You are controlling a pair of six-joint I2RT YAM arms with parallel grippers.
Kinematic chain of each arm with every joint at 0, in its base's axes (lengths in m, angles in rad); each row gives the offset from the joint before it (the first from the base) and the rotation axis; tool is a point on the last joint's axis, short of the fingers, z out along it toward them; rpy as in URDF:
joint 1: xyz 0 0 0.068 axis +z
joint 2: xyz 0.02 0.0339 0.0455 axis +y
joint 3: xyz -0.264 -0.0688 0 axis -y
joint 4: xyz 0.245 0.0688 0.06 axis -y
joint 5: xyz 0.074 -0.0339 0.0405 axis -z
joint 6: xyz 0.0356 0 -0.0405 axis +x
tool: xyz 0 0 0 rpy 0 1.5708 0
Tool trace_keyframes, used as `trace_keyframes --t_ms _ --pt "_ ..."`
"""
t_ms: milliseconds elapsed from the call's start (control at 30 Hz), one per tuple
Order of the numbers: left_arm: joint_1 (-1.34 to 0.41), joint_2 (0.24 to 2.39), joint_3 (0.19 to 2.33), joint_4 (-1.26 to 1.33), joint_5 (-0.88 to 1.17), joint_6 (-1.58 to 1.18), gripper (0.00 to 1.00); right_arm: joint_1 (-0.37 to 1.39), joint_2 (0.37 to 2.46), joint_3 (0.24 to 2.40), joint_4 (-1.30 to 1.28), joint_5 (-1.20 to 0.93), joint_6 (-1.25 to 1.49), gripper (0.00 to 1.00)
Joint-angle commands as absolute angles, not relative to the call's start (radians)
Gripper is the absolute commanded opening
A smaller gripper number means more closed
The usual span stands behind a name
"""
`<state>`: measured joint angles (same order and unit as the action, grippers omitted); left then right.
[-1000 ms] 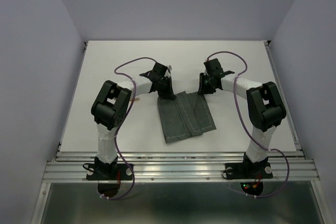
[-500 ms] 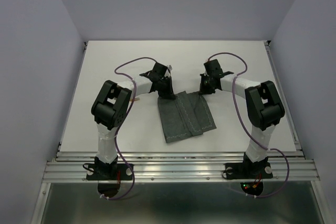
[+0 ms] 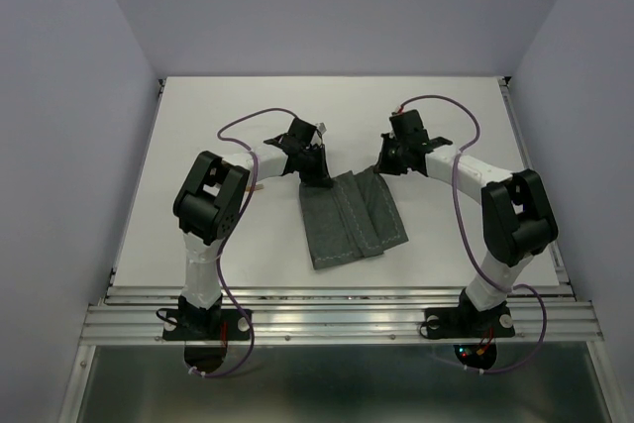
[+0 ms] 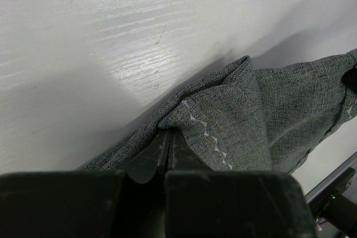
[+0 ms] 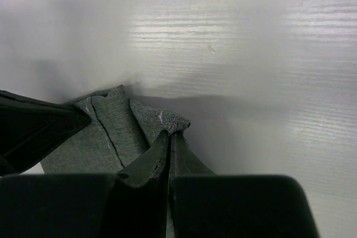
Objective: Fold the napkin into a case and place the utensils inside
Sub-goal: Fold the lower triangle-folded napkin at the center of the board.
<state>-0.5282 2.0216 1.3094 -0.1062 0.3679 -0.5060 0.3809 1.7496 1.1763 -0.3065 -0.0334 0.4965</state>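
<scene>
The napkin [image 3: 352,220] is lying partly folded at the middle of the table [image 3: 446,116]. Its flaps are overlapping, so that two stitched hem lines are running side by side along its length. We judge that the case is not yet formed.

We are gripping the far edge near its middle and at its right end. The left gripper [image 4: 169,137] is pressed together near the middle of that edge, and the right gripper [image 5: 169,136] is pressed together on the far-right corner. A small peak of cloth is rising past each pair of tips.

We cannot identify the utensils with certainty. A tan sliver [image 3: 260,186] near the far-left corner is too small to name.

The step in hand appears to be folding the right side over to the left. To do it well, we are advising that only the right corner rises and goes over while the left gripper stays down, with the cloth kept lightly taut so the hems stay parallel. The lift should stay low so that the lower layers are not dragged along. The right pinch is holding only a tip of cloth and could slip under a hard pull.
</scene>
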Motion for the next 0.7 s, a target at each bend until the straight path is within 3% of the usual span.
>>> trace_keyframes --t_ms 0,667 --pt "-0.528 2.034 1.322 -0.124 0.364 -0.489 0.00 0.407 1.707 1.157 -0.291 -0.014 0.523 0.01" --pt "-0.529 2.017 1.293 -0.103 0.374 -0.495 0.00 0.566 1.773 1.275 -0.365 0.093 0.620 0.01"
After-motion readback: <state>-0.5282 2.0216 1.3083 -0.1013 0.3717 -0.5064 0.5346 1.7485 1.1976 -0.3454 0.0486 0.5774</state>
